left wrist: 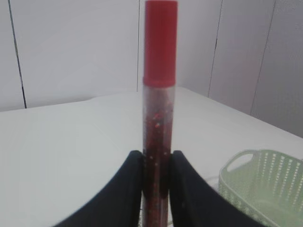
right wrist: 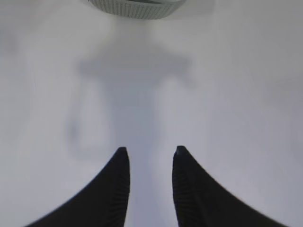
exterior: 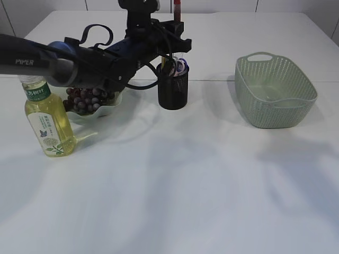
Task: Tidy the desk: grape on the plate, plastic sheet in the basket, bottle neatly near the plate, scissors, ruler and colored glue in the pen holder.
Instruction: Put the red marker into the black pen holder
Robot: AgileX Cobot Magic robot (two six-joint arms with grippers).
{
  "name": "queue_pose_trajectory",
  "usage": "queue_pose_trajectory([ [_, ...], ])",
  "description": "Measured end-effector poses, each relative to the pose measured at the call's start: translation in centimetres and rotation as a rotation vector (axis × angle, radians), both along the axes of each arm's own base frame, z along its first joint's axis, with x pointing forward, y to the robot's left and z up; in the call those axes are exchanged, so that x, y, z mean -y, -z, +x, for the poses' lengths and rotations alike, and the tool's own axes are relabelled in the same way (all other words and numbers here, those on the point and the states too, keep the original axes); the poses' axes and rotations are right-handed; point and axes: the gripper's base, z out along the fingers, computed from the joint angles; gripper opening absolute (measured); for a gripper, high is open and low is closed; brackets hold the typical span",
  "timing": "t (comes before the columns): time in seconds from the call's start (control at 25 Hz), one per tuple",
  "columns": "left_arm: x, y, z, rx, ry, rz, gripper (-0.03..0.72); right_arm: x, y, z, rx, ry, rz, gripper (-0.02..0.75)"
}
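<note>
My left gripper (exterior: pixel 176 29) is shut on the colored glue (exterior: pixel 177 9), a red glitter tube with a red cap. It holds the tube upright just above the black mesh pen holder (exterior: pixel 173 87). In the left wrist view the fingers (left wrist: pixel 130 189) clamp the glue (left wrist: pixel 160 94) at mid-length. Some items show at the holder's rim, but I cannot tell scissors from ruler. Dark grapes (exterior: pixel 83 99) lie on the pale plate (exterior: pixel 114 106). The yellow-green bottle (exterior: pixel 47 119) stands upright in front of the plate. My right gripper (right wrist: pixel 149 150) hangs open over bare table. I cannot make out the plastic sheet.
The green basket (exterior: pixel 274 90) stands at the right; its rim (right wrist: pixel 137 8) shows at the top of the right wrist view and its corner (left wrist: pixel 265 184) in the left wrist view. The left arm spans from the left edge over the plate.
</note>
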Motion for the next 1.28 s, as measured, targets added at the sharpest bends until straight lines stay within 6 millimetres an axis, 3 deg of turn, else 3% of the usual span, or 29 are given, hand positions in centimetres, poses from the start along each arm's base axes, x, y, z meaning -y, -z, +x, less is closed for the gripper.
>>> queue_pose_trajectory([
  [0.4,-0.3,2.2,0.7,-0.045,-0.013,0.027,0.143,0.0,0.0,0.0,-0.001,0.0,-0.005,0.26],
  [1.08,-0.9,2.2,1.1,-0.051,-0.026,0.03,0.169,0.0,0.1,0.0,-0.002,0.0,-0.005,0.267],
  [1.28,-1.0,2.3,1.0,-0.12,-0.033,0.073,0.193,0.0,0.1,0.1,0.0,-0.001,-0.005,0.26],
])
